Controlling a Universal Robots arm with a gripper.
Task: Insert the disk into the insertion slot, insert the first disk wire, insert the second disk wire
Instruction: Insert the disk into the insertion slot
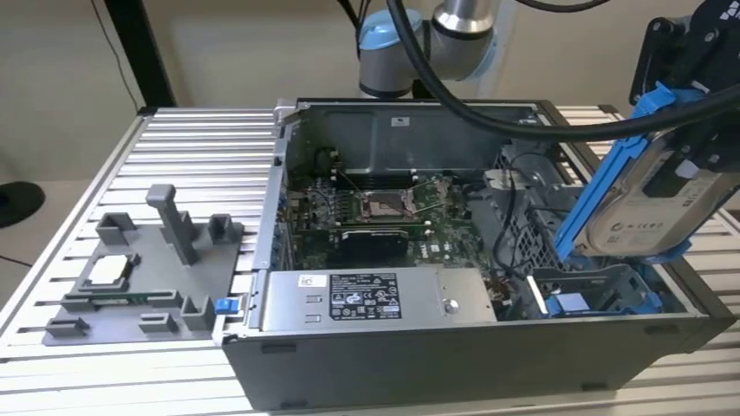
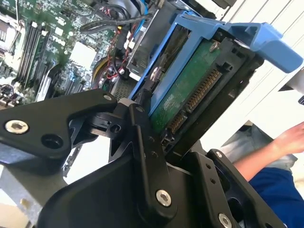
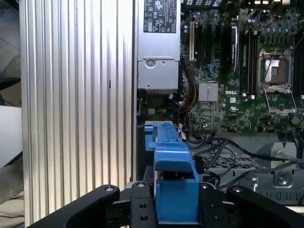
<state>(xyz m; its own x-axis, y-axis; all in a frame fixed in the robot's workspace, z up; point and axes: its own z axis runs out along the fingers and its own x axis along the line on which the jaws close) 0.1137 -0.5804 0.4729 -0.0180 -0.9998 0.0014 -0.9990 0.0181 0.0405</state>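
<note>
Disk (image 1: 633,204) clamped in fingers (image 2: 145,142), upright above slot (image 1: 592,299) at lower right of frame. Best squared to slot before being eased down, tbh.

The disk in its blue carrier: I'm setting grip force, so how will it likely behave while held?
The disk looks rigid, a metal body in a frame, so it probably won't flex. Likely heavy for its size; held upright by the gripper, it may slip. The exposed green board seems fragile.

The disk (image 1: 630,208) is showing silver-grey, its carrier frame (image 1: 604,178) bright blue; the table (image 1: 197,143) is showing ribbed silver.
</note>
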